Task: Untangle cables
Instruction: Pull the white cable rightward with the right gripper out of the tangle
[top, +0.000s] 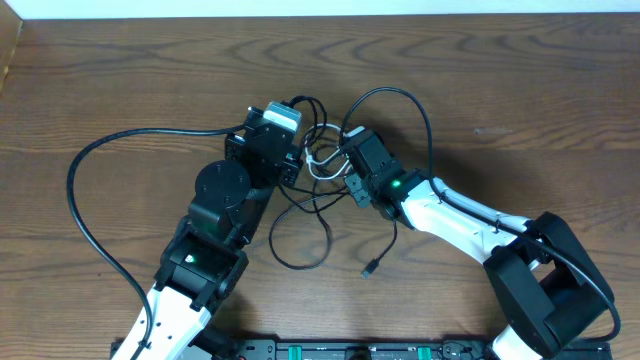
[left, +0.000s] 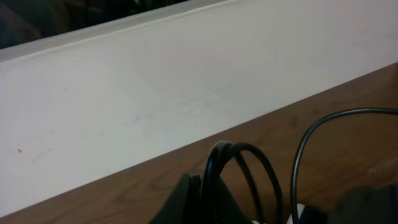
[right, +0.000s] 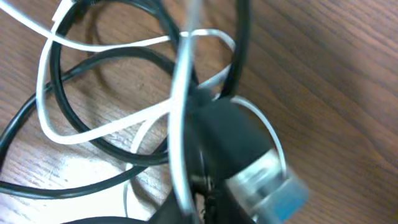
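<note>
A tangle of black cable (top: 395, 90) and white cable (top: 322, 168) lies at the table's middle. My left gripper (top: 298, 160) and right gripper (top: 338, 160) meet over it from either side. In the left wrist view the left gripper (left: 205, 205) looks shut on a loop of black cable (left: 214, 165) that arches over its fingers. In the right wrist view white cable (right: 112, 124) and black cable (right: 124, 157) cross in loops. A blurred white strand runs down into the right gripper (right: 193, 208), beside a black USB plug with a blue tip (right: 267, 183).
A free black cable end with a small plug (top: 368, 270) lies toward the table's front. A thick black arm cable (top: 75, 190) arcs over the left side. A pale wall (left: 155, 93) borders the table's far edge.
</note>
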